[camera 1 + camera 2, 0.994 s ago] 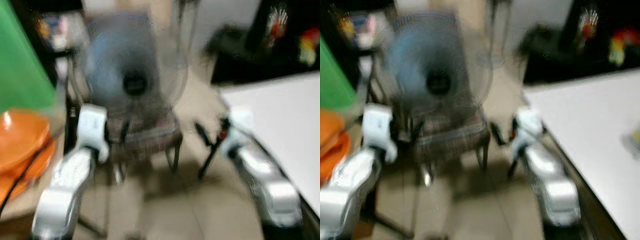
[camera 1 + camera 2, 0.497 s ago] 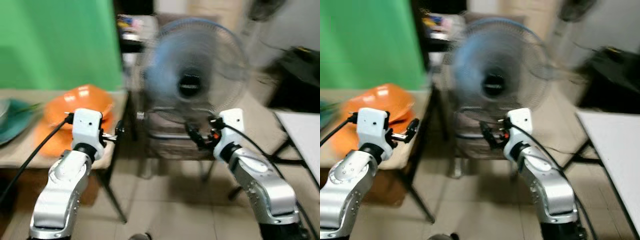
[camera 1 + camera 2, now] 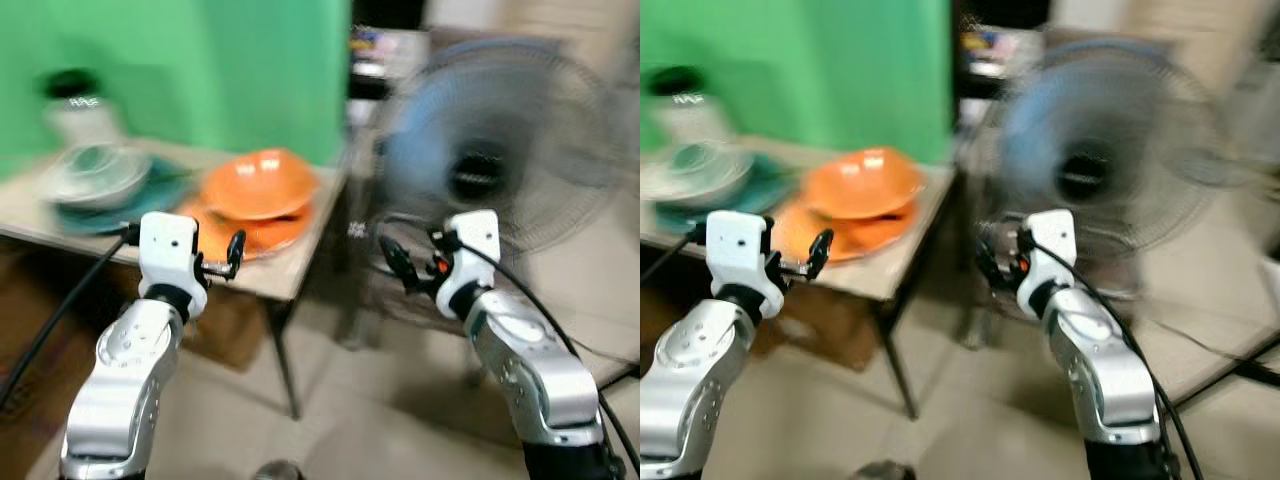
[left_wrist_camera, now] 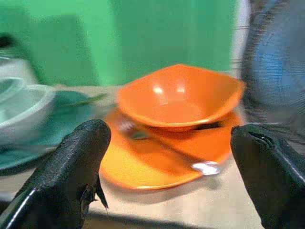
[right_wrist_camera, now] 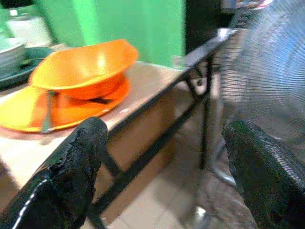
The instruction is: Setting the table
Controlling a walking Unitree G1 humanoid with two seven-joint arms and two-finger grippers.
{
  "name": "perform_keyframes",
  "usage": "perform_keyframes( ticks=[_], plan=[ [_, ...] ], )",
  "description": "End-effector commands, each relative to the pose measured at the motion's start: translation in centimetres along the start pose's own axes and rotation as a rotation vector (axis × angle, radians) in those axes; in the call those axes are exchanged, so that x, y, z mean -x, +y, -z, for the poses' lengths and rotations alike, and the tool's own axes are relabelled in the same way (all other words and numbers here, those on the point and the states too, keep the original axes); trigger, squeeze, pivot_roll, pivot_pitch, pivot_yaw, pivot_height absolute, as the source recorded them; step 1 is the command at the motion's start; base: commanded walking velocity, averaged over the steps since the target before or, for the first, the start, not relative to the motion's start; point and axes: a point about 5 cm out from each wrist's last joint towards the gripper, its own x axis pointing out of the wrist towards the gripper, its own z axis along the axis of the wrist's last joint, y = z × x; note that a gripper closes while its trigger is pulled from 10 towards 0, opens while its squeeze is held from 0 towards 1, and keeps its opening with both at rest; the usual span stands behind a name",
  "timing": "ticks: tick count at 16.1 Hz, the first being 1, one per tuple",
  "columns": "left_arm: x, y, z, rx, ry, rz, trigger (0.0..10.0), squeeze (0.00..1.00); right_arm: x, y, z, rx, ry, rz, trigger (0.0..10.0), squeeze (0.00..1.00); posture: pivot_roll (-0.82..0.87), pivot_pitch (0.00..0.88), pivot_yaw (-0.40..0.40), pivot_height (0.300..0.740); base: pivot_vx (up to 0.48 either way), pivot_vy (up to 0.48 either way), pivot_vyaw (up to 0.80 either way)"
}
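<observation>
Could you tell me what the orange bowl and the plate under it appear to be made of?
The orange bowl and orange plate look like glossy plastic or melamine: uniform bright colour, thin rims and soft highlights. Glazed ceramic cannot be ruled out from the look alone.

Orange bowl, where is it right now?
The orange bowl sits on the orange plate at the table's corner, between the teal dishes and the fan.
</observation>
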Motion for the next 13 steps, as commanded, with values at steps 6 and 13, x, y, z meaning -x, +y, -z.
perform_keyframes(
  ticks=[6, 13],
  plan=[
    [0.1, 0.6, -1.3, -0.055, -0.055, 0.01, 10.0, 0.0, -0.5, -0.8, 0.2, 0.011, -0.041, 0.162, 10.0, 0.0, 0.21, 0.0, -0.003, 0.74, 0.199, 0.0, 0.37],
    [0.0, 0.1, -1.0, -0.054, -0.05, 0.048, 10.0, 0.0, -0.2, -1.7, 0.3, 0.039, -0.069, 0.205, 10.0, 0.0, 0.2, 0.0, 0.002, 0.74, 0.375, 0.0, 0.0]
  ],
)
